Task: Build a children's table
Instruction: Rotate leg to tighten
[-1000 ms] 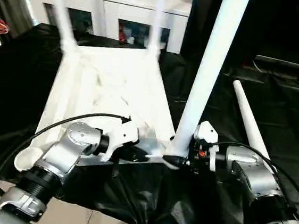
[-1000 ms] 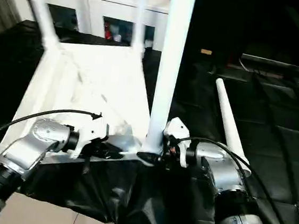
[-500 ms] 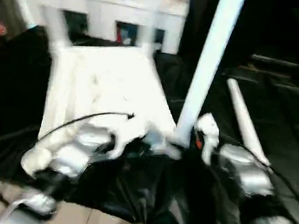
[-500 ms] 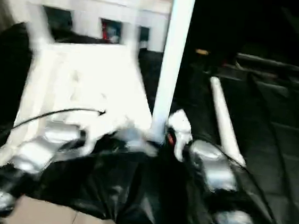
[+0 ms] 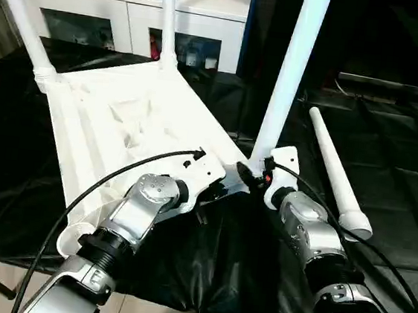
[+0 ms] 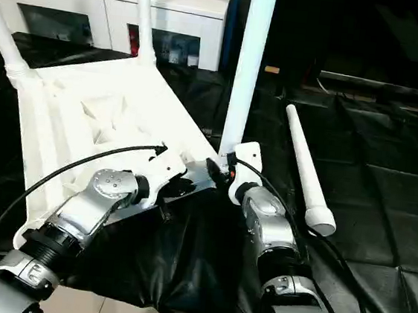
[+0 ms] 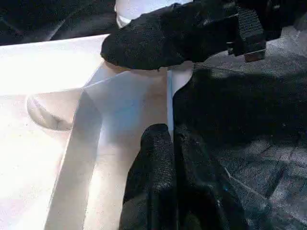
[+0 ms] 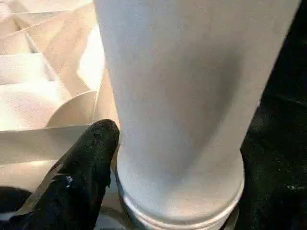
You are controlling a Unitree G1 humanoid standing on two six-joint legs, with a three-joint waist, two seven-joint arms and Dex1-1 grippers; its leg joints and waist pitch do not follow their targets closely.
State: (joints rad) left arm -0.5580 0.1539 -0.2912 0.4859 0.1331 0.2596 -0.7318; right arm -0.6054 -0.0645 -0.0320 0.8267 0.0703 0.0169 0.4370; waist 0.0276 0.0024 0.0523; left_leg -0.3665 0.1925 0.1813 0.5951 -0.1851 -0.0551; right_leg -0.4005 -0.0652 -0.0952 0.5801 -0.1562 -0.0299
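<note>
Third leg [image 5: 289, 68] going into the tabletop's [image 5: 122, 129] near corner: right gripper [image 8: 158, 182] clamped around it, left gripper [image 7: 168, 143] pinched on the rim. Next, press it home.

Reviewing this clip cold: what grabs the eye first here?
The upside-down white tabletop on the black cloth, with three legs standing in its corner sockets. The nearest leg rises by the right hand, while the left hand is pinched shut on the tabletop's near rim. A fourth leg lies loose to the right.
</note>
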